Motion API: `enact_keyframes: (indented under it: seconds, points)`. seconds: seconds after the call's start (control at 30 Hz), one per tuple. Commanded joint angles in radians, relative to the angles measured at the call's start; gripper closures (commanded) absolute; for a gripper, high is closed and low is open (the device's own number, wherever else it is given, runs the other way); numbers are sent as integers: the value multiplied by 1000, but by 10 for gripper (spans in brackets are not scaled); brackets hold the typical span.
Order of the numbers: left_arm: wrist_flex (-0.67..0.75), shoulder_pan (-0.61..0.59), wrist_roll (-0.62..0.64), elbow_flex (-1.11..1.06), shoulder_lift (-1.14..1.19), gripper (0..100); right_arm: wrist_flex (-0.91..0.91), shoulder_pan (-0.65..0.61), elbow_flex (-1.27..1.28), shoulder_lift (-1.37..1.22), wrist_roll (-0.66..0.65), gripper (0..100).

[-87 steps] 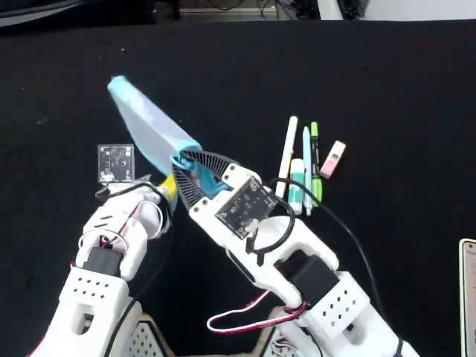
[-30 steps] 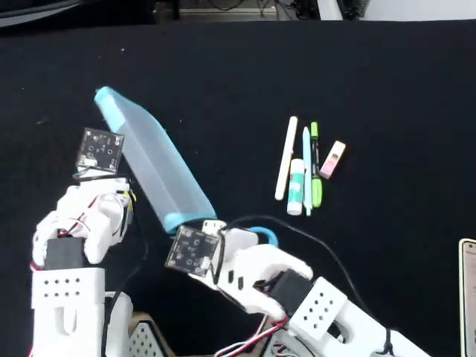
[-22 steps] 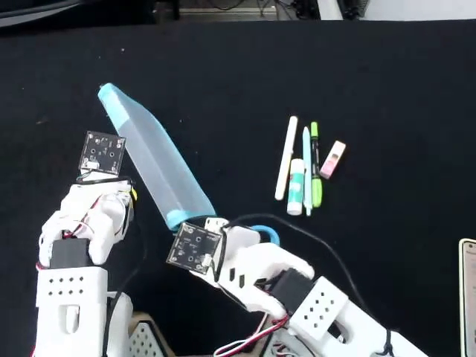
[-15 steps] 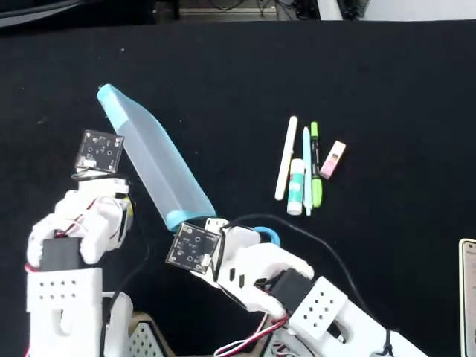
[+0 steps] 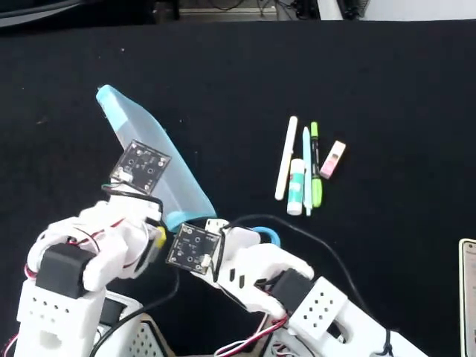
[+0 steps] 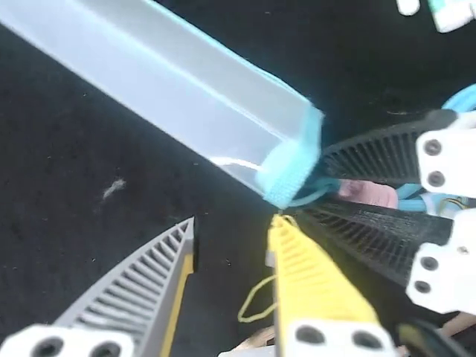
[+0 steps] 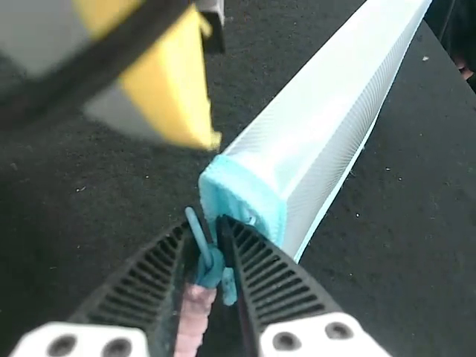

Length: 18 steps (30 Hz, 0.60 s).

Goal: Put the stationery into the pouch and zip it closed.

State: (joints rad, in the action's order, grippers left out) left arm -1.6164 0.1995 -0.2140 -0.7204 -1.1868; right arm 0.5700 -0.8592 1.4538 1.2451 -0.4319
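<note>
The translucent blue pouch [image 5: 152,152] lies slantwise on the black table, its near end [image 6: 290,165] by both grippers. My right gripper [image 7: 212,223] is shut on the blue zipper pull [image 7: 208,262] at that end. My left gripper [image 6: 234,223] stands open just short of the same end, yellow finger [image 6: 305,277] beside the right gripper's black fingers [image 6: 375,239]. The stationery lies apart to the right: a white pen [image 5: 286,156], a blue pen [image 5: 306,167], a green highlighter [image 5: 315,163], a glue stick [image 5: 297,186] and a pink eraser [image 5: 332,159].
A white object [image 5: 468,297] shows at the table's right edge. The left arm [image 5: 82,260] and the right arm [image 5: 282,286] crowd the near left part of the table. Black tabletop stretches behind the pouch and the stationery.
My left arm swung right from beside the pouch to its near end. Earlier, the right gripper drew the pouch's end toward the near edge; it has kept still since.
</note>
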Motion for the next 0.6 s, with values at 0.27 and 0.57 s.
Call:
enact_keyframes:
  seconds: [0.27, 0.57]
  points:
    - [164, 30, 17, -94, -5, 787, -15, 23, -4, 16, 5, 987]
    - [244, 24, 9, -148, -94, 788, -15, 23, 5, 16, 5, 987]
